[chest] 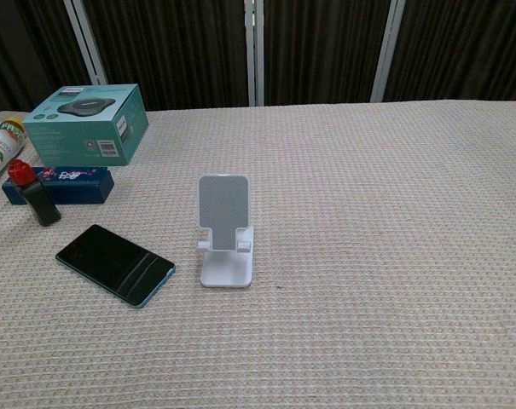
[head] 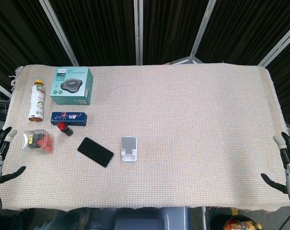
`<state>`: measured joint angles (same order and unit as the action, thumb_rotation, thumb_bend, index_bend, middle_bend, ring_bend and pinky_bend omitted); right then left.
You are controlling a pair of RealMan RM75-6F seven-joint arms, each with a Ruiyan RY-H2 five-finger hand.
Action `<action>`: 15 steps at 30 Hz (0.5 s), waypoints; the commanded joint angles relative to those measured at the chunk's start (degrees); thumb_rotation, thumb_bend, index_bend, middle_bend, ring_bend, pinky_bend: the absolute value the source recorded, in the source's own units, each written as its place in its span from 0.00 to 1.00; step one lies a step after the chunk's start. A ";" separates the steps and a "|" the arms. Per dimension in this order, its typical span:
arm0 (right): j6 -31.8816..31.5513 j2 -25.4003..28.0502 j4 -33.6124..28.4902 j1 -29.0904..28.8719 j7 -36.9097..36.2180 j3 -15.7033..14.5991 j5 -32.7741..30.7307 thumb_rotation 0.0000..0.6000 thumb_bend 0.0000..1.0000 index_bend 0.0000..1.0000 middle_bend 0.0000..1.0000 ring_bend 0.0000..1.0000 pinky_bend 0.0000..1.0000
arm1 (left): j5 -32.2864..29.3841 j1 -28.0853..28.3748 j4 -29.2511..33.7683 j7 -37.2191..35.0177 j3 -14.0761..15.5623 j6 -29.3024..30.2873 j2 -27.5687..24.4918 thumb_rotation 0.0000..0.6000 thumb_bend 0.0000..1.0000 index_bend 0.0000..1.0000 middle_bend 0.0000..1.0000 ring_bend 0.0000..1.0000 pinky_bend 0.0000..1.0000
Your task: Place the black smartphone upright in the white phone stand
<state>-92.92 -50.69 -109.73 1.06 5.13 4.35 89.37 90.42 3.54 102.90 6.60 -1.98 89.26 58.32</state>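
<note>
The black smartphone (head: 95,152) (chest: 115,264) lies flat on the tablecloth, angled, just left of the white phone stand (head: 129,149) (chest: 225,230). The stand is upright and holds nothing. My left hand (head: 0,155) hovers at the table's left edge, fingers spread, holding nothing. At the table's right edge my right hand (head: 287,165) is likewise spread and holding nothing. Both hands are far from the phone and stand. The chest view shows neither hand.
At the back left stand a teal box (head: 72,86) (chest: 89,122), a bottle (head: 36,99), a dark blue box (head: 68,118) (chest: 60,185), a small red-capped black bottle (head: 64,128) (chest: 33,193) and a clear pack with red items (head: 38,140).
</note>
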 commanded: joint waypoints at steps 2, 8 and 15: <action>0.11 0.26 0.05 0.06 -0.53 -0.05 -0.15 1.00 0.00 0.00 0.00 0.00 0.00 | 0.06 0.49 -0.48 0.62 0.18 -1.01 0.58 1.00 0.00 0.00 0.00 0.00 0.00; -0.18 0.57 -0.16 0.18 -0.93 0.05 -0.11 1.00 0.00 0.00 0.00 0.00 0.00 | 0.57 2.61 -0.84 1.65 0.41 -4.61 1.61 1.00 0.00 0.00 0.00 0.00 0.00; 1.74 0.66 -0.46 -0.75 -0.71 0.81 -2.71 1.00 0.00 0.00 0.00 0.00 0.00 | 5.53 14.95 -2.20 2.44 -0.47 -21.01 5.26 1.00 0.00 0.00 0.00 0.00 0.00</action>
<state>-91.78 -50.03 -110.10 0.68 4.22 4.85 87.40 92.80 11.15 101.75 8.54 -1.87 77.58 61.17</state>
